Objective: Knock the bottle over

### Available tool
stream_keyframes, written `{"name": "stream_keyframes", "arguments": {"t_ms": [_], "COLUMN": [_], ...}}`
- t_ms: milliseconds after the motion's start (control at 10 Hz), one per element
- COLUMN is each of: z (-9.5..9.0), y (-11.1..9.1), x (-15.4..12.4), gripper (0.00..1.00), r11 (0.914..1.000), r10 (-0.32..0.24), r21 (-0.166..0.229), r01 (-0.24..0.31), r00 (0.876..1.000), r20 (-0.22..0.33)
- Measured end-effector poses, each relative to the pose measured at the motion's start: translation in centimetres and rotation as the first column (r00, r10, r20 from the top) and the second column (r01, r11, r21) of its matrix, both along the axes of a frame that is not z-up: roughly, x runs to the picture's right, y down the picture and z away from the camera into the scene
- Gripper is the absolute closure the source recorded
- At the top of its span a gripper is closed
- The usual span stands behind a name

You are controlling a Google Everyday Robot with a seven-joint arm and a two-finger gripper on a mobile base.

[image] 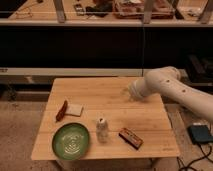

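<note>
The bottle (102, 129) stands upright near the front edge of the worktop (100, 92). The green plate (57, 142) is just beside it on one side, and a small brown packet (131, 137) lies near it on the other. The pincer (133, 90) hangs over the farther part of the worktop at the end of the white arm (176, 91), well apart from the bottle. It touches nothing that I can see. Its tip blurs into the pale arm, so I cannot tell whether it is wide or narrow; it seems to hold nothing. The step in hand, as I judge it, is the approach: the pincer must come forward and down toward the small brown packet. To do this well, the push should land high, near the cap, because a low push would more likely slide the bottle than tip it. A short, light stroke looks wisest. The bottle stands close to the front edge, so a hard shove from behind could send it off the worktop.
</note>
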State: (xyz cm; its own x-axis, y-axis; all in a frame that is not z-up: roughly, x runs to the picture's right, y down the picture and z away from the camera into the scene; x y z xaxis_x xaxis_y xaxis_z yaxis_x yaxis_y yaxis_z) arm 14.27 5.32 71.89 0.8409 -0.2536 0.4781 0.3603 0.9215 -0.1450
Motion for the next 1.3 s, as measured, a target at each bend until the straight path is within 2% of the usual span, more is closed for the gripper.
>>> {"name": "stream_keyframes", "arguments": {"t_ms": [100,200,300,400,600,800,900,1000,1100,1200,1300], "z": [-1.0,-2.5,-3.6,-5.0,-5.8,-5.8,-6.2,-7.6,-8.7,-10.0,-11.2], "y": [1.6,3.7,5.3,7.2,8.1,8.2,9.5,12.1,13.9,15.9,17.6], "x": [2.0,3.4,4.0,4.7,5.0,4.6,3.8,2.3,1.5,0.7,-0.5], "gripper": [0.87,0.96,1.00,1.00,1.00,1.00,1.00,1.00,1.00,1.00,1.00], "r11": [0.9995,0.9965,0.9915,0.9825,0.9767,0.9755,0.9666,0.9506,0.9402,0.9282,0.9167], "r10": [-0.006,-0.030,-0.063,-0.100,-0.119,-0.121,-0.130,-0.135,-0.131,-0.120,-0.107], "r21": [-0.030,-0.077,-0.109,-0.145,-0.161,-0.165,-0.196,-0.241,-0.267,-0.295,-0.316], "r01": [0.007,0.033,0.071,0.117,0.142,0.146,0.165,0.196,0.211,0.227,0.245], "r00": [1.000,0.999,0.995,0.988,0.982,0.981,0.975,0.960,0.949,0.933,0.912], "r20": [0.006,0.041,0.072,0.117,0.144,0.151,0.181,0.247,0.288,0.339,0.396]}}
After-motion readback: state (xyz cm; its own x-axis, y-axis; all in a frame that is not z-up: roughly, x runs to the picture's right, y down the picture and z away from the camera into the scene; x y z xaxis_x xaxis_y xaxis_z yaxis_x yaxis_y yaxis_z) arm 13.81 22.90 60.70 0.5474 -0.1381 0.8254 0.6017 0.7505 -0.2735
